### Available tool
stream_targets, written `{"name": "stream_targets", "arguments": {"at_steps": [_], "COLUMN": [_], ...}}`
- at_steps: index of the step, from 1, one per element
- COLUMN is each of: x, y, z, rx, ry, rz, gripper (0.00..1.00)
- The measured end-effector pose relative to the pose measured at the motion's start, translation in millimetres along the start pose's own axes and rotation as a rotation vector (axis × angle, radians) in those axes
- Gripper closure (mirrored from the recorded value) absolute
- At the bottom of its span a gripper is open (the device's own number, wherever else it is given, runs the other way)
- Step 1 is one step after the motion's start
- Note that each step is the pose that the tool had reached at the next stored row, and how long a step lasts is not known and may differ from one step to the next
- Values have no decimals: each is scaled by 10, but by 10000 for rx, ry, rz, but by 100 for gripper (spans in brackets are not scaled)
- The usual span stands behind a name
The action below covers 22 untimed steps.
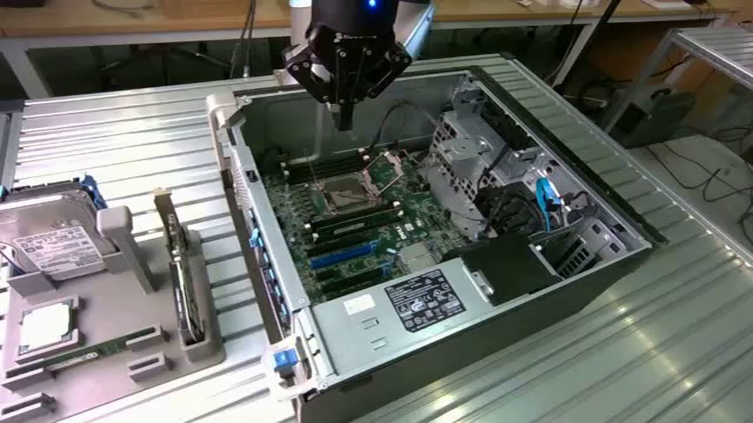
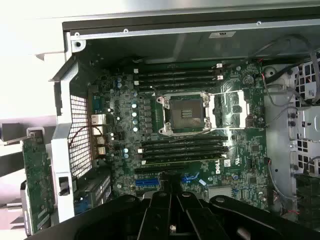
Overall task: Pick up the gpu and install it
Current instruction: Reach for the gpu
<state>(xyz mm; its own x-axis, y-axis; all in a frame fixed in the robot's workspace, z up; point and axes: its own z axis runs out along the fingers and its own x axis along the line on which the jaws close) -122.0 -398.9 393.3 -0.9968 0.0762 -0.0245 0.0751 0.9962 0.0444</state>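
Gripper [image 1: 344, 122], exterior view: the black two-finger claw hangs over the far end of the open grey metal computer case [image 1: 588, 264]. Its fingers are together with nothing between them, tips pointing down toward the green motherboard [image 1: 353, 220]. The arm above it is cut off by the frame edge.

The gpu [image 1: 179, 273], a thin green circuit card with a narrow silver bracket, stands on edge in a slot of the grey plastic fixture [image 1: 123, 300]. It is on the exterior view's left, outside the case and well apart from the gripper. Its long axis runs from far to near, roughly parallel to the case's side wall, with the bracket at the far end. The card is seen almost edge-on, so its components cannot be made out.

The boxy silver hard drive [image 1: 53, 251] on the same fixture bears a white label. The silver power supply [image 1: 376, 322] in the case bears a black-and-white label. Neither text is legible.

Wrist view: the gripper [image 2: 170, 197] shows as dark fingers close together, hiding the nearest edge of the motherboard [image 2: 240, 150]. The silver processor socket [image 2: 182, 112] sits between two banks of black memory slots. "DELL" is printed in white on the board. The gpu [image 2: 36, 185] appears as a green strip beyond the perforated rear panel [image 2: 80, 135], and its surface detail cannot be made out.
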Motion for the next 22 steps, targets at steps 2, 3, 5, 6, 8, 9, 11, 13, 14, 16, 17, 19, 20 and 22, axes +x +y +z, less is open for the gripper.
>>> {"name": "stream_targets", "arguments": {"at_steps": [2, 3, 5, 6, 8, 9, 11, 13, 14, 16, 17, 19, 20, 22], "x": [0, 0, 0, 0, 0, 0, 29, 163, 220, 308, 348, 462, 513, 685], "y": [0, 0, 0, 0, 0, 0, -23, -119, -159, -216, -237, -284, -301, -354], "z": [0, 0, 0, 0, 0, 0, -3, -9, -12, -15, -17, -16, -16, -9], "rx": [0, 0, 0, 0, 0, 0, 2, 0, 1, -1, 0, -1, 0, 0], "ry": [0, 0, 0, 0, 0, 0, 1, -1, 1, -1, 0, -1, 0, 0], "rz": [0, 0, 0, 0, 0, 0, 3, 0, 1, 0, 0, 1, 1, 1], "gripper": [89, 89, 89, 89, 89, 89, 89, 89, 89, 89, 89, 89, 89, 89]}}
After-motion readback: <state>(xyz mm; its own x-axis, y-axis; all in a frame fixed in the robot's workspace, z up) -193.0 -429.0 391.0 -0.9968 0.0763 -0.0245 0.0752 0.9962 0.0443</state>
